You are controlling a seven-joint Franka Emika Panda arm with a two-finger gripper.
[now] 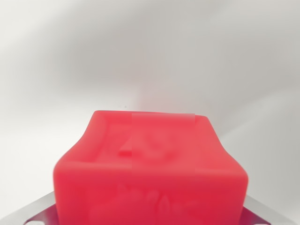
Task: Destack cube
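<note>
Cube (150, 168) fills the lower middle of my wrist view, red and glossy, very close to the lens and out of focus. Its top face carries a shallow recess with raised shapes inside, too blurred for me to read. The front face below it shows faint embossed marks as well, equally unclear. The edges are rounded, and the block looks wider at the near side than at the far side, as anything this close would.

At the bottom corners, on the wrist view's left and right, grey metal parts (35, 213) of my own hardware stick out from behind the cube, the left one with a small slot-shaped hole showing red through it. I cannot tell whether these are my fingers or a bracket, and I cannot tell whether the fingers are clenched on the cube or released, since the block hides whatever lies behind it.

Behind everything is a pale grey-white surface (150, 56) with soft shadows; whether it is a desk or a backdrop is not clear. Any second cube beneath this one is hidden from me.
</note>
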